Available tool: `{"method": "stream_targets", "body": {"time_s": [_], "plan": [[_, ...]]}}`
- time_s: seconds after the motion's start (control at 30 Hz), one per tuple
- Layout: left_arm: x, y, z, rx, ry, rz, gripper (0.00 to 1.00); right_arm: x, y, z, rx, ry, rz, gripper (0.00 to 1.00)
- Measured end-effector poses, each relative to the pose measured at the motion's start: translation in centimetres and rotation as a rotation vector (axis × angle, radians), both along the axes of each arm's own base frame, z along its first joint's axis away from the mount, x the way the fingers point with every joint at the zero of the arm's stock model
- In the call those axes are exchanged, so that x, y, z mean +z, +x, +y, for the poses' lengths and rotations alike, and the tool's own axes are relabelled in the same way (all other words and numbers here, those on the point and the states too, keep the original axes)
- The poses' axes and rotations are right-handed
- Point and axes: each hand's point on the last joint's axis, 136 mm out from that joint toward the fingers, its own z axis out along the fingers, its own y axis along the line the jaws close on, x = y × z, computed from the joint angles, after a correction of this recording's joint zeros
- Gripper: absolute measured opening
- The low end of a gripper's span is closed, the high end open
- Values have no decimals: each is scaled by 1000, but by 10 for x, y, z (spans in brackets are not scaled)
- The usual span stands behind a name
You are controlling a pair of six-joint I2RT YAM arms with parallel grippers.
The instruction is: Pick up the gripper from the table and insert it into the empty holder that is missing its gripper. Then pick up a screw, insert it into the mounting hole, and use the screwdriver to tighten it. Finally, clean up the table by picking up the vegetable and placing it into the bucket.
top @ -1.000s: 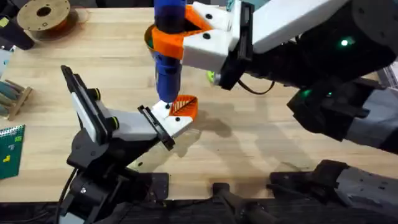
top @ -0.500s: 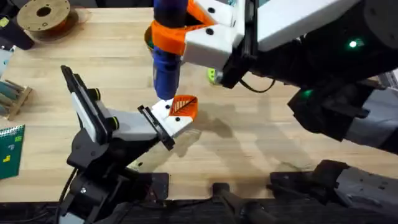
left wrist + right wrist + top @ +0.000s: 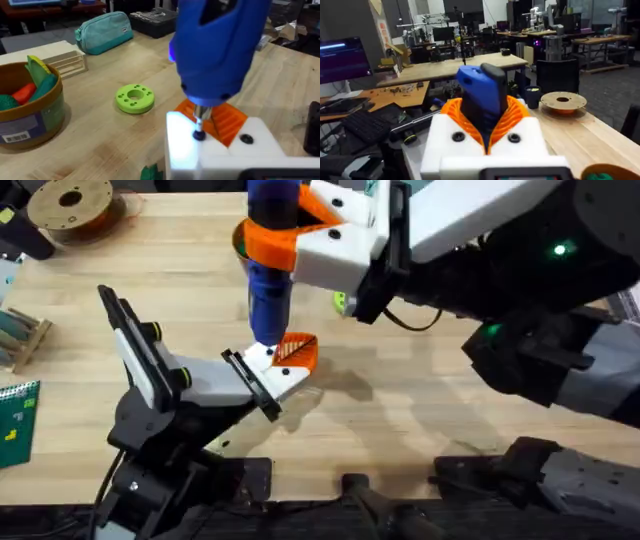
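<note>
Right gripper clamped on screwdriver, bit on the screw

I see my right gripper (image 3: pixel 283 235) closed around the blue screwdriver (image 3: pixel 270 280), held upright, its thin bit touching a dark screw (image 3: pixel 199 135) in the white holder (image 3: pixel 220 152). The orange gripper (image 3: pixel 220 120) sits seated in that holder, just behind the bit. My left gripper (image 3: pixel 262 378) carries the holder and orange piece at its tip; I cannot tell its opening. The bucket (image 3: pixel 27 112) stands well apart, near a green disc (image 3: pixel 134 98); a scrap of green vegetable (image 3: pixel 151 173) lies beside the holder
</note>
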Motion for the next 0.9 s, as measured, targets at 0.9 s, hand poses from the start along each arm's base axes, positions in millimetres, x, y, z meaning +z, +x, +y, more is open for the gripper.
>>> {"method": "stream_targets", "body": {"time_s": [0.9], "plan": [[0,0,0,0,0,0,4,-7,2,1,-1,-21,23,30]]}}
